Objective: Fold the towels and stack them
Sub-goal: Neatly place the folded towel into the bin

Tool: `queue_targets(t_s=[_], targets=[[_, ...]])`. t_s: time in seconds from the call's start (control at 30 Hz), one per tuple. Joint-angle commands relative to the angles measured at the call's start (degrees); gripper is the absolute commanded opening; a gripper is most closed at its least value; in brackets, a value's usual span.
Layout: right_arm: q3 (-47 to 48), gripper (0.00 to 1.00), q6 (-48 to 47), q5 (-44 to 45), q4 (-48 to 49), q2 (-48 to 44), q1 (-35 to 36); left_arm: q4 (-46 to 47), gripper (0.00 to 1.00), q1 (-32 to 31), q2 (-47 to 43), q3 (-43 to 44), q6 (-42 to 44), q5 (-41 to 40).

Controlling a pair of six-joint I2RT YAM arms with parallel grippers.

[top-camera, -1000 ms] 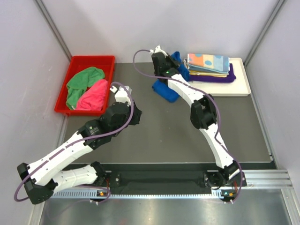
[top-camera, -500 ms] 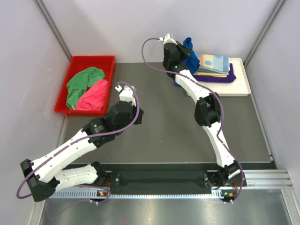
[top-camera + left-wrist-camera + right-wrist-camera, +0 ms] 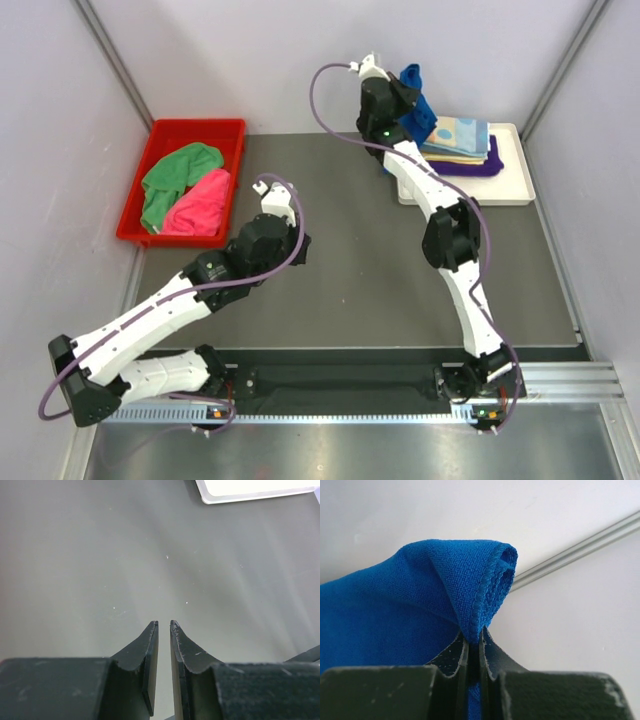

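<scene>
My right gripper [image 3: 402, 92] is raised high at the back of the table, shut on a royal blue towel [image 3: 416, 102]. The towel hangs bunched just left of the folded stack [image 3: 455, 136] on the white tray [image 3: 512, 190]. In the right wrist view the blue towel [image 3: 420, 590] has a folded hem pinched between my right gripper's [image 3: 474, 639] tips. The stack has an orange and light blue dotted towel on top and a purple towel [image 3: 472, 168] at the bottom. My left gripper [image 3: 272, 190] hovers over bare table, its jaws [image 3: 163, 624] a narrow gap apart and empty.
A red bin [image 3: 160, 128] at the back left holds a green towel [image 3: 175, 172] and a pink towel [image 3: 200, 205], both crumpled. A corner of the white tray [image 3: 250, 490] shows at the top of the left wrist view. Grey walls close in the back and sides.
My right gripper has lifted the blue towel off the table and carried it up and rightward toward the stack. The left arm has shifted slightly right and forward.
</scene>
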Motion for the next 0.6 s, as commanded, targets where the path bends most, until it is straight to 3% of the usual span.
queue_targets(t_s=[0.0,0.57], targets=[[1.7,0.00,1.5,-0.8,3.1,-8.2,-1.2,3.6,0.20,-0.1,0.2,1.0,0.5,0.7],[0.4,0.00,11.9,-5.9,-4.1,-9.2,-6.4,4.3,0.20,-0.1,2.3,1.7,0.8,2.7]])
